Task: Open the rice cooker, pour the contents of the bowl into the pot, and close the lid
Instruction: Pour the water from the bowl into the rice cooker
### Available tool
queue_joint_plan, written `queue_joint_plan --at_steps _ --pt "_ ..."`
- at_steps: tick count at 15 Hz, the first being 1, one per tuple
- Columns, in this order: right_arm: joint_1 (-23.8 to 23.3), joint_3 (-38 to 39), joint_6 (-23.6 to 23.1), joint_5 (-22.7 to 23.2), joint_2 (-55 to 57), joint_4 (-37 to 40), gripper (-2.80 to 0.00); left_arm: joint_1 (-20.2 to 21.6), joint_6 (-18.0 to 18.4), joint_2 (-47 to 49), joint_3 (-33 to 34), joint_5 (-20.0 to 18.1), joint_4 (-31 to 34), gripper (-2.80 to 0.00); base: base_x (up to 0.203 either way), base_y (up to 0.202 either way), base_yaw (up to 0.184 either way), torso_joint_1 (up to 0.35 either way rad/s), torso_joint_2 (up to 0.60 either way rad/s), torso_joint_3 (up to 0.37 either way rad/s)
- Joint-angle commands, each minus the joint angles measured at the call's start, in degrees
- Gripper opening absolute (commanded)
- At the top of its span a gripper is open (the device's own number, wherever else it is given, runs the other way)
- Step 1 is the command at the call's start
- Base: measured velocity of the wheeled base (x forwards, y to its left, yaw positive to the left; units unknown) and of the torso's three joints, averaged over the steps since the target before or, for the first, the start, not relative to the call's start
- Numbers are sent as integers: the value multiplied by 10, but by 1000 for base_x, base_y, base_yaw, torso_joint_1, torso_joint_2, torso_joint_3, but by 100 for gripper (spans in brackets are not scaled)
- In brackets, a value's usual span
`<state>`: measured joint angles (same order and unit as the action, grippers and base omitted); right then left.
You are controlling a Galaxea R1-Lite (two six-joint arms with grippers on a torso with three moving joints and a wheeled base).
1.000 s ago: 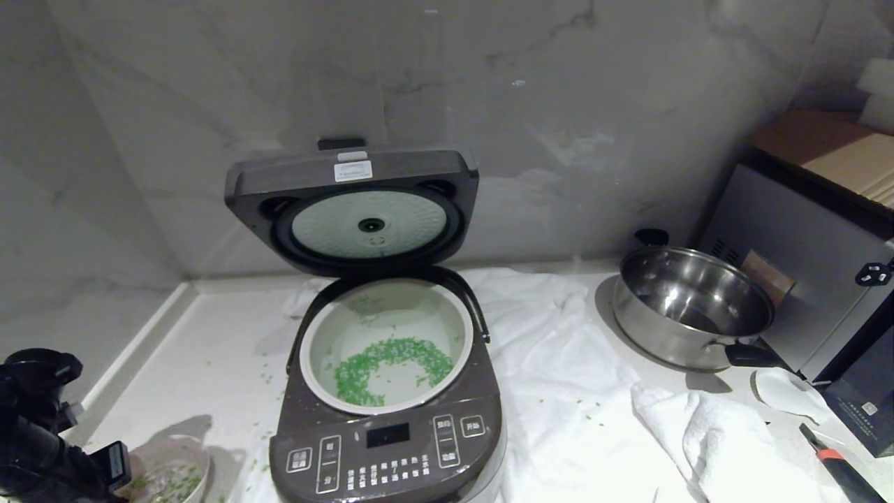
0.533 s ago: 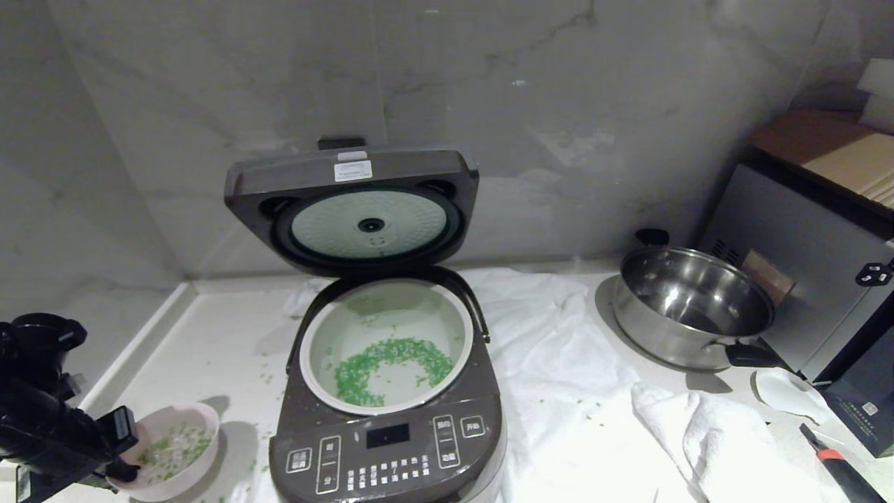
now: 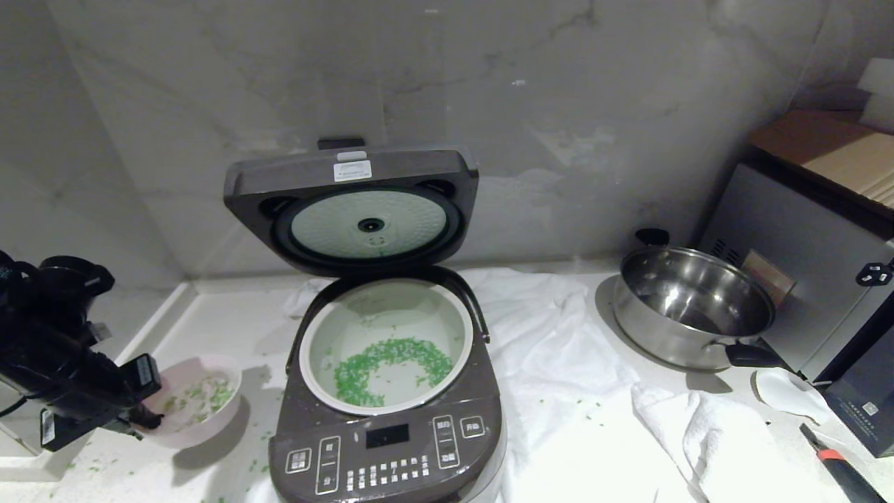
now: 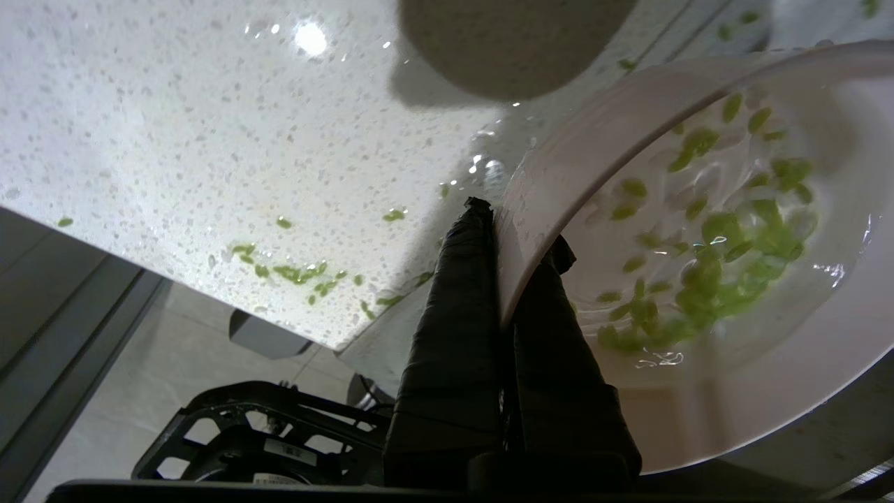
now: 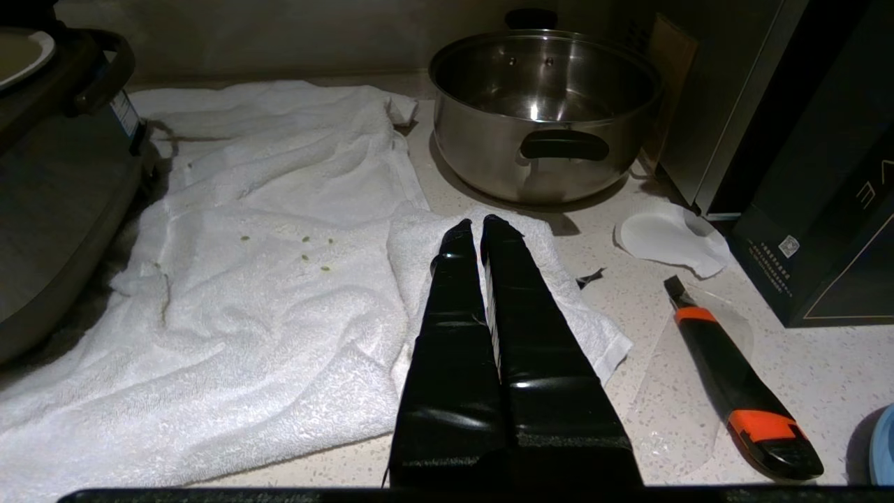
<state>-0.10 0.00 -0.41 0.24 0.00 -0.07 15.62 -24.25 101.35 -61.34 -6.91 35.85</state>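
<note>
1. Left gripper (image 3: 143, 419) is clamped on the rim of the bowl (image 3: 199, 402), 1 finger inside the rim and 1 outside, seen clearly in the left wrist view (image 4: 513, 293). The bowl is off the desk (image 3: 230, 328) near its front-left corner, just left of the rice cooker (image 3: 387, 426).
2. Green bits (image 4: 705, 279) lie in the bowl with what looks like a little water; more green bits sit in a ring in the pot (image 3: 387, 346).
3. Lid (image 3: 353, 206) stands open and upright at the back of the cooker, so the pot mouth is free.
4. Right gripper (image 5: 482, 230) is closed on nothing, parked well above the desk, nearly level, at the front-right of the desk.
5. Risk: the grip is a thin pinch on 1 side of the rim, so the bowl could swing or slip when tipped.
6. Risk: tipping before the bowl is over the pot would drop bits on the desk or the control panel (image 3: 387, 454); loose bits already dot the desk's front-left area.
7. Risk: wet bits may cling inside the bowl and not pour out fully.
8. Risk: the cooker's raised left wall lies between bowl and pot; too low a path would knock it.
9. Nearby, not in the way: steel saucepan (image 3: 691, 307), silver appliance (image 3: 803, 258), orange-black knife (image 5: 740, 391), all toward the right edge.
</note>
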Motion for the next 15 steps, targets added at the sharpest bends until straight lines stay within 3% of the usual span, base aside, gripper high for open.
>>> queue_joint_plan --at_steps 1,7,13,15 --pt "0 1 0 0 0 0 -280 -10 -2 9 -58 -5 27 -280 0 0 0 0 0 0" --pt "0 1 -2 0 0 0 -280 -41 -17 26 -196 -10 130 -280 0 0 0 0 0 0" --pt "0 -2 -6 -6 -1 10 -280 -107 -39 -10 -210 -10 172 -280 0 0 0 0 0 0" --pt "1 -42 1 -1 17 27 -280 -114 -41 -25 -210 -10 175 -280 0 0 0 0 0 0"
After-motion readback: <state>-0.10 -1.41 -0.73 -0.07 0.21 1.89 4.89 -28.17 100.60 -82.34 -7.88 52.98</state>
